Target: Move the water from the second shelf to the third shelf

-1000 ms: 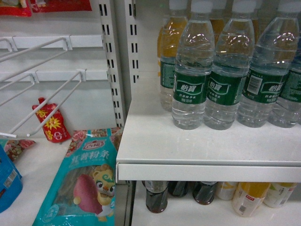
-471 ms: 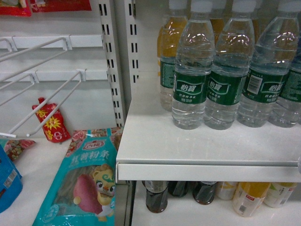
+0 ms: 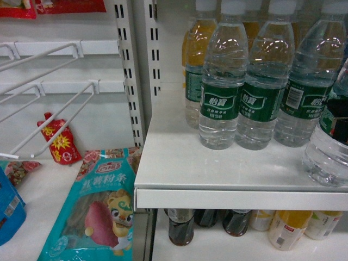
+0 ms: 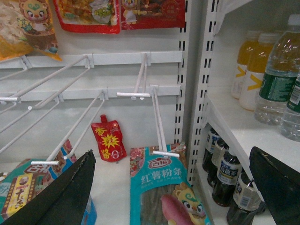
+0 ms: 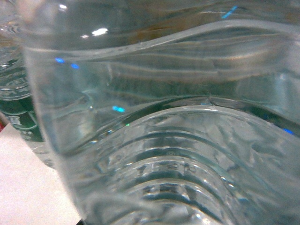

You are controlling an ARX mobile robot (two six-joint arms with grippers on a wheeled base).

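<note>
Change vs. half a sec ago: a water bottle point(image 3: 328, 147) has come into head view at far right edge, tilted, base low over the front of the white shelf point(image 3: 217, 163). It was not there before, when the shelf front was bare at that spot. Dark patch against its green label is prob. the right arm's pincer, but too little shows to be sure.

R wrist cam: mostly filled w/ clear ribbed plastic point(image 5: 164, 140), so bottle sits right against the lens. Reads like a bottle in the R pincer's grip, yet fingers not visible, so can't tell closed or not.

L pincer point(image 4: 173, 187): spread wide, holding nothing, hanging over the snack bay w/ teal snack bag point(image 4: 164, 187) below. Idle.

Row of green-label waters point(image 3: 220, 98) stands upright at shelf back, orange drinks point(image 3: 198, 32) behind, cola bottles point(image 3: 181, 225) on the shelf under.

Meaning: bottle looks lifted or mid-carry near this shelf. Whether base touches shelf, can't tell. Judge transfer underway, not finished.
</note>
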